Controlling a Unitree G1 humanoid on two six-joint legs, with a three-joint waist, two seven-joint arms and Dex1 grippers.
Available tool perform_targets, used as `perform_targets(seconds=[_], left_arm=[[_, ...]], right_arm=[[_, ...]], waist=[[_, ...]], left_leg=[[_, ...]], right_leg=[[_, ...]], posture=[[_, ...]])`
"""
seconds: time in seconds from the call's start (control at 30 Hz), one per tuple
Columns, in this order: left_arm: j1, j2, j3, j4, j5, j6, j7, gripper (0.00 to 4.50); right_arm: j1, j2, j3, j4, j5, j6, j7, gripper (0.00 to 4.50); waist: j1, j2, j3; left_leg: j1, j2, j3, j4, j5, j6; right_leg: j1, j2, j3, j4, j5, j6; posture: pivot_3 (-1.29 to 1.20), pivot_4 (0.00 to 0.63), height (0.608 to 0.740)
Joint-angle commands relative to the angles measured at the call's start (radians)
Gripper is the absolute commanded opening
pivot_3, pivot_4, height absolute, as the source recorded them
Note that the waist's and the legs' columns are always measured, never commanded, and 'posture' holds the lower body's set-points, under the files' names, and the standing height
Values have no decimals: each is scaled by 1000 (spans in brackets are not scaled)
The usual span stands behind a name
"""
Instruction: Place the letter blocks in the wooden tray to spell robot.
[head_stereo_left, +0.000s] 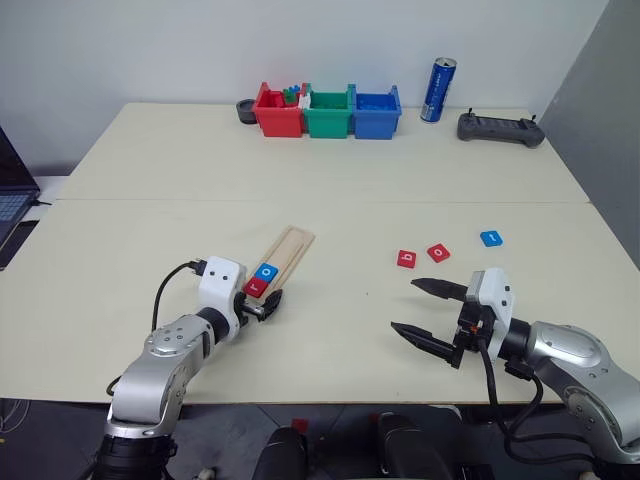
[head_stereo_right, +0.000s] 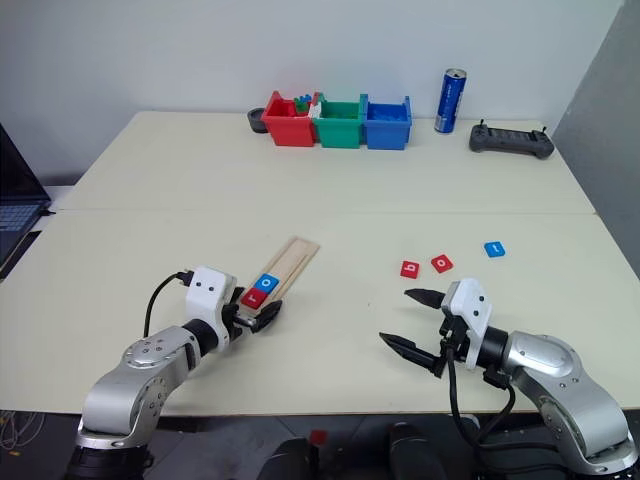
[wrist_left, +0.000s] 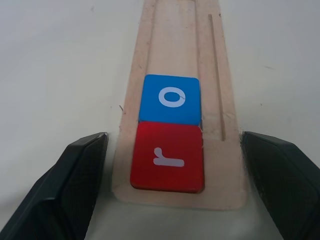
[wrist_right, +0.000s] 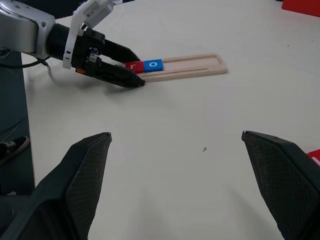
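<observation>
A pale cream table (head_stereo_left: 330, 180) carries a wooden tray (head_stereo_left: 283, 252) lying at a slant near its front left. To the right of the tray, two red tiles (head_stereo_left: 407, 258) (head_stereo_left: 439, 253) sit close together, with a blue tile (head_stereo_left: 490, 238) a little farther right. Along the far edge stand a small dark bowl (head_stereo_left: 245, 110), a red bin (head_stereo_left: 277, 110), a green bin (head_stereo_left: 329, 112) and a blue bin (head_stereo_left: 377, 113) in a row, then a blue can (head_stereo_left: 438, 90) and a dark handheld controller (head_stereo_left: 500, 128) at far right.
</observation>
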Motion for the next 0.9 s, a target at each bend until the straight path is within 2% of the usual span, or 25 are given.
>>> perform_targets(seconds=[0.03, 0.1, 0.3, 0.4, 0.53, 0.63, 0.73, 0.9], left_arm=[[-1, 9, -16, -30, -4, 46, -6, 3912], [-8, 13, -12, -29, -2, 61, -3, 3378], [-9, 13, -1, -27, -11, 68, -16, 3372], [-10, 45, -12, -13, -23, 4, -95, 3372], [4, 182, -105, 17, 52, -199, -270, 3372], [-8, 245, -148, 54, 53, -320, -402, 3372], [-52, 286, -196, 117, 74, -451, -526, 3372], [-144, 295, -267, 237, 83, -616, -715, 3372]], right_arm=[[-14, -1, -8, -53, 28, 9, -4, 4500], [-16, -2, -9, -57, 32, 16, -3, 4500], [-21, -4, -12, -59, 35, 26, -2, 4500], [-13, -10, -17, -55, 24, 20, -5, 4500], [35, -81, -42, -38, -35, -14, 36, 4500], [92, -177, -52, 0, -122, -94, 94, 4500], [138, -231, -64, 19, -155, -135, 132, 4500], [178, -224, -109, -31, -122, -97, 117, 4500]], waist=[[0, 0, 0], [0, 0, 0], [0, 0, 0], [1, 0, 0], [2, 0, 0], [8, 0, 0], [14, -1, 0], [15, -1, 0]], left_leg=[[0, 0, 0, 0, 0, 0], [0, 0, 0, 0, 0, 0], [0, 0, 0, 0, 0, 0], [0, 0, 0, 0, 0, 0], [0, 0, 0, 0, 0, 0], [0, 0, 1, 0, 0, 0], [0, 0, 1, 0, 0, 0], [0, 0, 1, 0, 0, 0]], right_leg=[[0, 0, 0, 0, 0, 0], [0, 0, 0, 0, 0, 0], [0, 0, 0, 0, 0, 0], [0, 0, 0, 0, 0, 0], [0, 0, 0, 0, 0, 0], [0, 0, 0, -2, 0, 0], [0, 0, 0, -2, -1, 1], [0, 0, 0, -1, -1, 1]], posture=[[0, 150, 740], [0, 150, 740], [0, 150, 740], [0, 150, 740], [0, 150, 740], [0, 150, 740], [0, 150, 740], [0, 150, 740]])
